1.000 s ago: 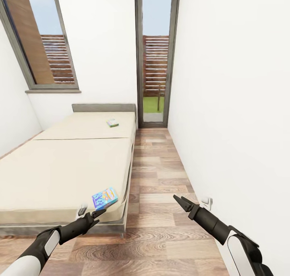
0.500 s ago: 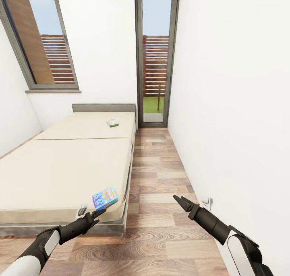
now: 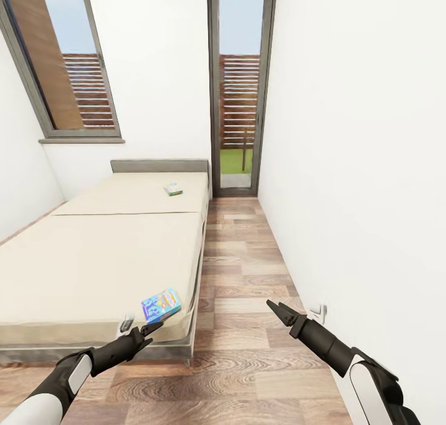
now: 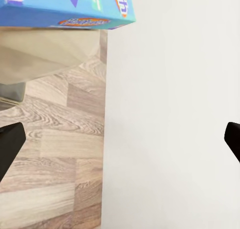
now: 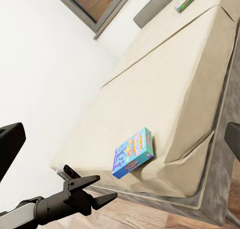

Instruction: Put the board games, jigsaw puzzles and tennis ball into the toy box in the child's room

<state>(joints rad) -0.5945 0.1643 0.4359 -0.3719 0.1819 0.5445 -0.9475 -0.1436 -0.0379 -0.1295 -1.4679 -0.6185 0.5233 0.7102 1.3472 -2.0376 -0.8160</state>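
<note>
The bed (image 3: pixel 105 251) fills the left of the room, its long side running from near to far, headboard (image 3: pixel 160 165) at the far wall. 2 games lie flat on the mattress. The blue game (image 3: pixel 161 305) sits at the near right corner of the bed, close to the foot edge, its long axis slanting from near left to far right (cartoon art face up). The green game (image 3: pixel 173 189) lies far off near the headboard, toward the bed's right side, its long axis running roughly near to far with a slight tilt.

The left gripper (image 3: pixel 150 329) hovers just near of the blue game, apart from it, jaws spread and empty. The right gripper (image 3: pixel 279 308) hangs over the plank floor (image 3: pixel 248 270) to the right of the bed, jaws spread too, holding nothing. A white wall (image 3: pixel 359 165) closes the right side
</note>
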